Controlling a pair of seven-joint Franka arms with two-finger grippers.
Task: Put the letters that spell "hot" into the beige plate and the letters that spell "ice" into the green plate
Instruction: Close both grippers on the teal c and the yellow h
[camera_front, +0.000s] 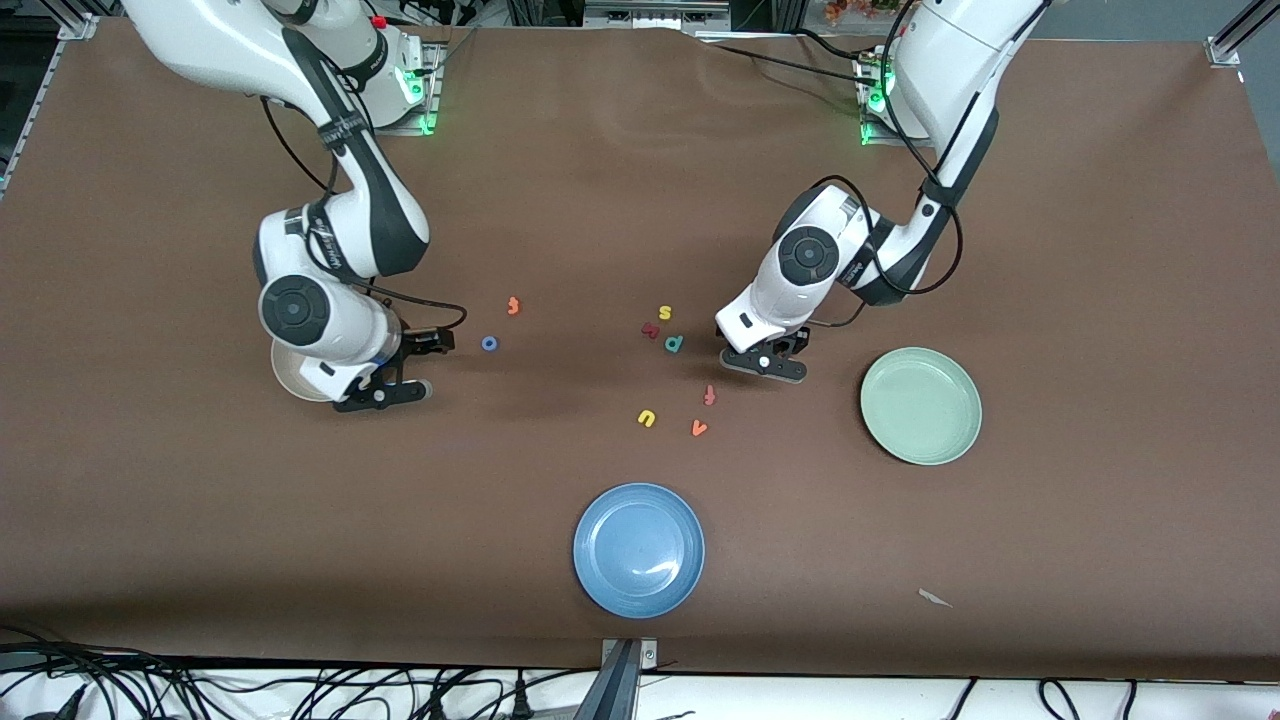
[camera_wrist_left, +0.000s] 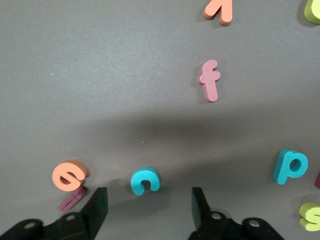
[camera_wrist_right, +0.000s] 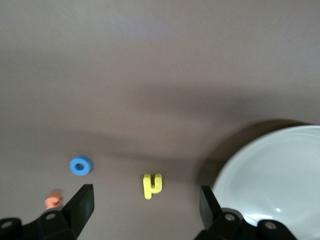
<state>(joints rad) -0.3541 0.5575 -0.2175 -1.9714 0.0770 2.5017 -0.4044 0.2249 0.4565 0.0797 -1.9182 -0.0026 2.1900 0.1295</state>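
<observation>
Left gripper (camera_wrist_left: 148, 212) low over the brown table (camera_front: 600, 200), fingers (camera_wrist_left: 97, 210) apart and gripping nothing, teal c (camera_wrist_left: 145, 181) lying between them, untouched. Just beside one finger, orange e (camera_wrist_left: 69, 175) and maroon i (camera_wrist_left: 72, 198), the bar partly tucked under the e. Farther out: reddish f (camera_wrist_left: 210, 80), teal p (camera_wrist_left: 290, 166), yellow s (camera_wrist_left: 311, 216), yellow u (camera_front: 646, 418), an orange v-like letter (camera_front: 699, 428) and a maroon squiggle (camera_front: 650, 330). Green plate (camera_front: 920, 405) near this gripper, toward the left arm's end of the table. Right gripper (camera_wrist_right: 146, 205) likewise spread wide and holding nothing, well above yellow h (camera_wrist_right: 152, 185), with the beige plate (camera_wrist_right: 270, 170) just beside it, partly under the arm's wrist, toward the right arm's end. Blue o (camera_wrist_right: 80, 165) and orange t (camera_wrist_right: 52, 201) near, t farther from the front camera than o. Blue plate (camera_front: 638, 548) nearest that camera, between the two arms' ends. Every visible letter flat on the table, outside the plates. Readable shapes only on the foam letters themselves: c, e, i, h, o, t, f, p, s, u; print on the arms too small to read. Count: three plates, twelve letters, two grippers, one pale paper scrap (camera_front: 935, 598) well apart from the rest.
</observation>
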